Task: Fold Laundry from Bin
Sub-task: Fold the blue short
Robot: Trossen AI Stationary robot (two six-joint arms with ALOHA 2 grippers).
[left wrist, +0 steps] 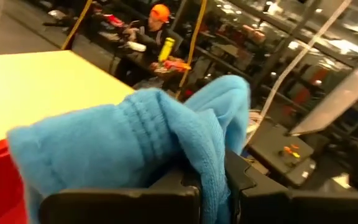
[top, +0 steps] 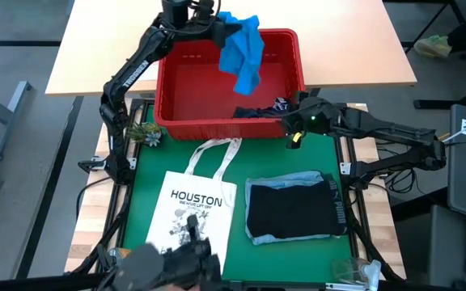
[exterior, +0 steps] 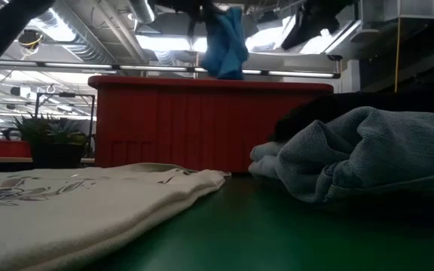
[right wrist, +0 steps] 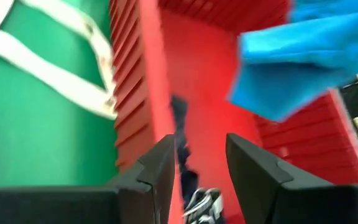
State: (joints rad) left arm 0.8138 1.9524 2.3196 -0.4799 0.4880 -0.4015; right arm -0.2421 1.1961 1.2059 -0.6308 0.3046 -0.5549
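**A:** Where is the left pincer [top: 217,26]?

**B:** Raised over the far side of the red bin [top: 176,121], clamped tight on the bright blue garment [top: 243,50]. The cloth hangs below the pincer, above the bin's floor; in the left wrist view the blue fabric [left wrist: 135,137] bunches right over the fingers [left wrist: 185,186] and is pinched between them.

**A:** And the right pincer [top: 294,121]?

**B:** At the bin's near right corner, just above the rim. Its jaws stand partly apart, with nothing clearly gripped. In the right wrist view the dark navy garment [right wrist: 182,143] lies straight ahead of the pincer [right wrist: 197,168], on the bin floor against the near wall, and its dark cloth runs down into the gap between the fingers. The blue garment [right wrist: 316,56] hangs farther off, beyond the pincer and off to one side.

**A:** The navy piece from above?

**B:** It lies crumpled inside the bin [top: 261,111], just beside the right pincer.

**A:** What lies on the counter [top: 148,182]?

**B:** Nearer than the right pincer, a folded pile: a dark garment [top: 290,206] on top of the light blue denim shirt [top: 291,237]. Beside the pile, the white tote bag [top: 196,210] lies flat, its straps reaching toward the bin. A small plant [top: 146,133] stands by the bin's near left corner.
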